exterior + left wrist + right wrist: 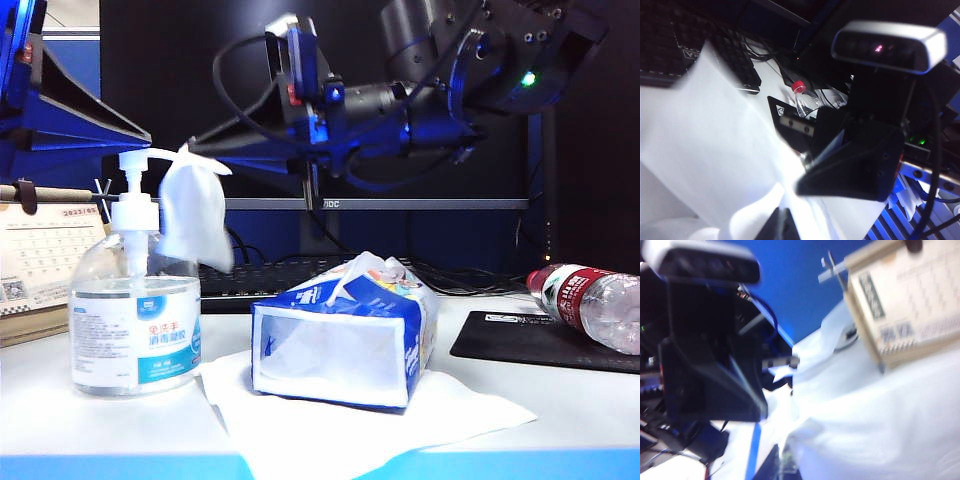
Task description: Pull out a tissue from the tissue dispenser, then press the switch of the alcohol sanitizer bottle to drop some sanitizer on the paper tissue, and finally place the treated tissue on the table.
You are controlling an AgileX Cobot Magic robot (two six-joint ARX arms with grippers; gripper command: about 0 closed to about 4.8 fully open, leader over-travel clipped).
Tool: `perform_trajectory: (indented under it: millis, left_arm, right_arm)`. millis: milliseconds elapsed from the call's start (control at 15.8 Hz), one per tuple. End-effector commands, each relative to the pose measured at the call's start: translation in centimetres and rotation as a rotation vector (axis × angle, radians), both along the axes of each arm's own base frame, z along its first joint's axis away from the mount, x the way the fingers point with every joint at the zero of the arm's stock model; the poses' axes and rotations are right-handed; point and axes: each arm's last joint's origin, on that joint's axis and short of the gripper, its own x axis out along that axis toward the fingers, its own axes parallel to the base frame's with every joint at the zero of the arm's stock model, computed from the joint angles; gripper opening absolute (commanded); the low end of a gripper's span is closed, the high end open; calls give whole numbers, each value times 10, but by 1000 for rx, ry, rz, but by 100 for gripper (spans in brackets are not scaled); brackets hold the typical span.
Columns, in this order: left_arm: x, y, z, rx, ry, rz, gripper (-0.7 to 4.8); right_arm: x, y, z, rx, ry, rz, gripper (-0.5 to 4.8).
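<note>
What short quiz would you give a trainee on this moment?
1. True or false: the tissue lies flat on the table.
2. Which arm's gripper holds the tissue? A left, B right, C neither.
3. What lies on the black mat?
Key: 1 false, it hangs beside the switch. 2 B, the right gripper, reaching across; the left gripper is shut near the switch. 3 the water bottle.
</note>
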Motion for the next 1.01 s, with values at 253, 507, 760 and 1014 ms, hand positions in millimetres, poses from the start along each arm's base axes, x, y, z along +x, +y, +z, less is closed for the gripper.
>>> perform_trajectory:
  millis: [253,507,760,1014]
  left_arm:
    - [1,0,3,5,-29,2,-5]
    - [1,0,3,4,-30,2,-5]
    - [1,0,3,3,-29,3,-5]
    - [1,0,3,-2,-27,3,-5]
  right_arm:
    - [-1,-5,2,17,20,97,-4]
    - [-1,-5,1,5,30,75,-5]
    - [-7,2,-3,-26,74,85,-5]
    - [-19,16,-4,-36,89,133,-5]
